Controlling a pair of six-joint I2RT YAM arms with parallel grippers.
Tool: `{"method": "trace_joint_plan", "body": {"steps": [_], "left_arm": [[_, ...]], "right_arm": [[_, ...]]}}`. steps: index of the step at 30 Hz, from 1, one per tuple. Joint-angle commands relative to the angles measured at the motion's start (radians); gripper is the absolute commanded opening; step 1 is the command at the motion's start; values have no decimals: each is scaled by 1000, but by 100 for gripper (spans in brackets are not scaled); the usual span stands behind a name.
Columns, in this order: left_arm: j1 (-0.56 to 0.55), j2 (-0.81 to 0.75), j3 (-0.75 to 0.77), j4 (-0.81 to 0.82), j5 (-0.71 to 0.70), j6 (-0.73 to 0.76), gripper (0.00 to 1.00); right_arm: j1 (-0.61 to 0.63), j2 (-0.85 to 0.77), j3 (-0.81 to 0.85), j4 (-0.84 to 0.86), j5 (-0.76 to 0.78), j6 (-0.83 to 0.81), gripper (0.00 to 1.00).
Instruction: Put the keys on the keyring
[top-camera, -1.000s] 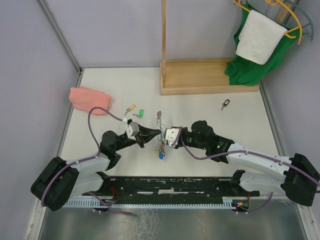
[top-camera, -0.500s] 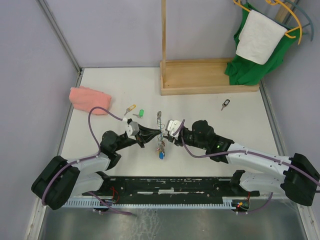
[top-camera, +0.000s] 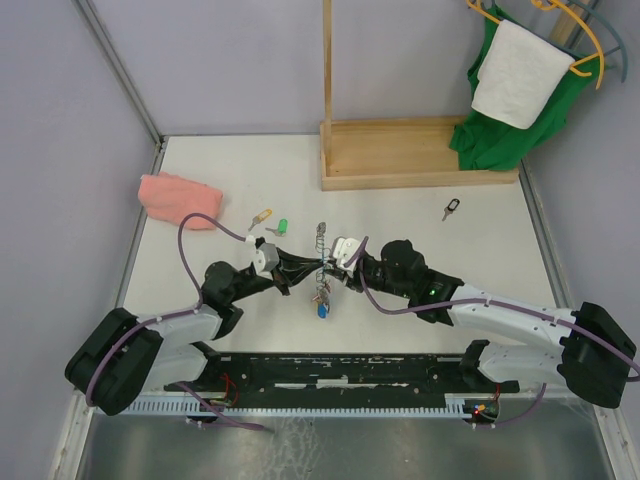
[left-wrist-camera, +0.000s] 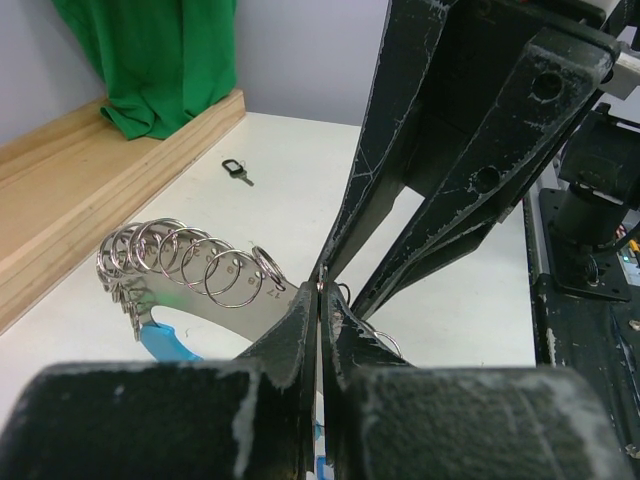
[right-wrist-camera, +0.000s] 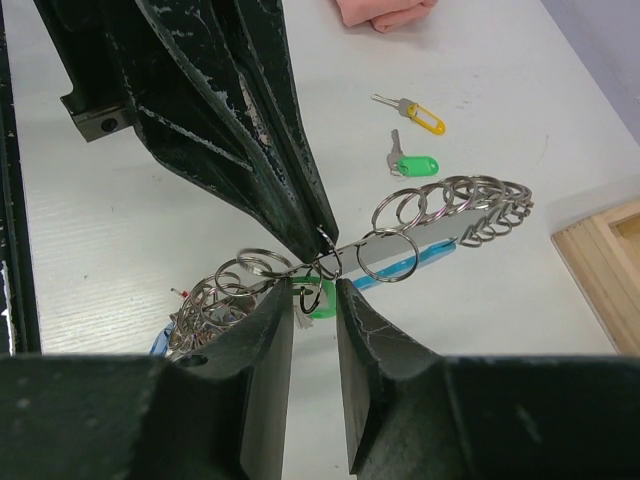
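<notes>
centre of frame: left jaws pinch the keyring (right-wrist-camera: 437, 235) tight; right jaws, slightly apart, flank a wire ring of the keyring (grip unclear) over the counter (right-wrist-camera: 560, 120).

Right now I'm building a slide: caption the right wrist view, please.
Left gripper pinches the keyring; jaws of the right gripper flank a wire ring of the keyring.

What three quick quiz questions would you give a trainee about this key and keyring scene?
1. True or false: the left gripper is shut on the keyring.
2. Which loose key lies nearest the pink cloth? A yellow-tagged; B green-tagged; C blue-tagged.
3. Fill in: the key lying alone near the wooden base has a ___ head.
Key: 1 true; 2 A; 3 black.
</notes>
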Motion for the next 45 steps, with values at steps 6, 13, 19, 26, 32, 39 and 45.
{"method": "trace_joint_plan", "body": {"steps": [6,13,19,26,32,39,45], "left_arm": [[-5,-1,26,115,5,-27,3],[-6,-8,22,114,2,-25,3],[-6,-13,14,110,-14,-29,3],[-7,-50,35,-57,-37,2,20],[-6,-91,28,-143,-39,39,35],[-8,-77,26,-177,54,141,41],[-12,-8,50,-188,136,271,45]], "right_arm": [[-5,-8,23,57,2,15,28],[-7,6,33,23,13,-16,8],[-7,-1,68,-93,21,-112,1],[-8,6,171,-277,20,-272,1],[-7,29,254,-401,0,-366,1],[-5,59,312,-506,-35,-447,1],[-6,59,338,-556,-50,-516,1]]}}
